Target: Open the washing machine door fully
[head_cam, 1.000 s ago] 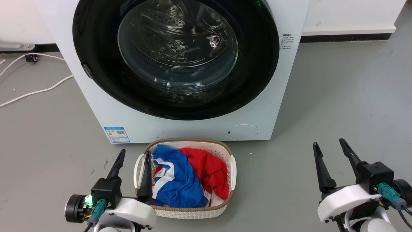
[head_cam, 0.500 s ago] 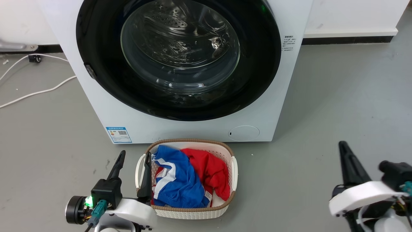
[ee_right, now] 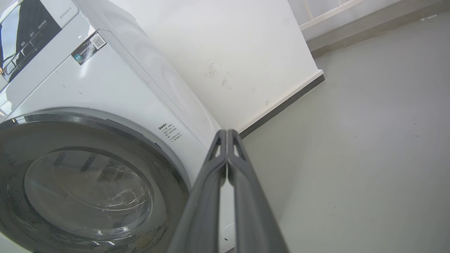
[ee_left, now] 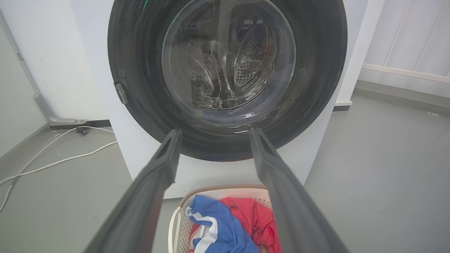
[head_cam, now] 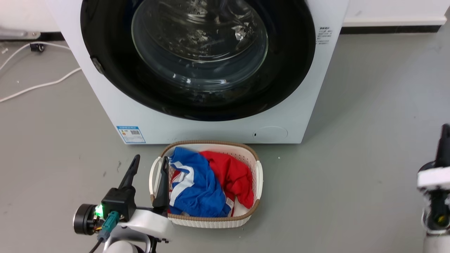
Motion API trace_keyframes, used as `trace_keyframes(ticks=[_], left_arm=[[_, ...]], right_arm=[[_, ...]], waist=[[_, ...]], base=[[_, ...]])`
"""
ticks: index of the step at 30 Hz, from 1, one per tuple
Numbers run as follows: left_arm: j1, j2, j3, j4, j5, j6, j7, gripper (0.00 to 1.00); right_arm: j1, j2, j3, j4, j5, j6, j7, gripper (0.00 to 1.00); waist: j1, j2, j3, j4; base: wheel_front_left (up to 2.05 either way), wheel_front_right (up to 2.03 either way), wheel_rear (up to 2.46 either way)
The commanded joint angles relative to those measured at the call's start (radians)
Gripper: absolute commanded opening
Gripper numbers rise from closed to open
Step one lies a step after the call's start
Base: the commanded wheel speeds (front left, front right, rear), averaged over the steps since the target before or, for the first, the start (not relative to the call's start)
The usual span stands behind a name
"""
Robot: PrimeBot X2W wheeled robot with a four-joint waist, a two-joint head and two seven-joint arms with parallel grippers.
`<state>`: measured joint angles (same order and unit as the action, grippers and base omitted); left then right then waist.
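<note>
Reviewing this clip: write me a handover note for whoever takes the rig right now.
Left gripper: open, empty, low by the laundry basket.
Right gripper: fingers shut on nothing, off to the right of the machine, clear of it.
Washing machine door: closed flush against the front; neither gripper touches it.
Done: nothing on the door yet.
Left: reach the door's edge, pull, swing it fully open.

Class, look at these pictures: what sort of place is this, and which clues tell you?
Probably a laundry area, perhaps a test room: a white washing machine, the washing machine door shut, and a basket of clothes on the grey floor.
</note>
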<state>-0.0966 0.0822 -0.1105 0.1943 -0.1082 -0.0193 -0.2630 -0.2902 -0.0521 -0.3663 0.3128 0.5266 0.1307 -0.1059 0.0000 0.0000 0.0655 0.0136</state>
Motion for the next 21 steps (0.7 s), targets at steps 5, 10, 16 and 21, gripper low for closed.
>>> trace_keyframes(ticks=[5,10,16,21], left_arm=[[-0.035,-0.006,0.005,-0.023,0.008,-0.006,-0.002,1.0],[-0.074,-0.012,0.006,-0.051,0.01,-0.011,-0.002,1.0],[-0.108,-0.016,0.006,-0.072,0.018,-0.012,-0.002,1.0],[-0.137,-0.019,0.0,-0.086,0.026,-0.008,-0.002,1.0]], right_arm=[[-0.143,-0.017,-0.093,0.069,0.209,0.0,0.046,0.0],[-0.354,-0.06,-0.214,0.198,0.498,0.0,0.217,0.0],[-0.563,-0.089,-0.279,0.336,0.683,0.0,0.445,0.0],[-0.696,-0.12,-0.244,0.404,0.701,0.0,0.61,0.0]], waist=[[0.0,0.0,0.06,0.013],[0.0,0.0,0.132,0.028],[0.0,0.0,0.191,0.036],[0.0,0.0,0.238,0.042]], base=[[0.0,0.0,0.0],[0.0,0.0,0.0],[0.0,0.0,0.0],[0.0,0.0,0.0]])
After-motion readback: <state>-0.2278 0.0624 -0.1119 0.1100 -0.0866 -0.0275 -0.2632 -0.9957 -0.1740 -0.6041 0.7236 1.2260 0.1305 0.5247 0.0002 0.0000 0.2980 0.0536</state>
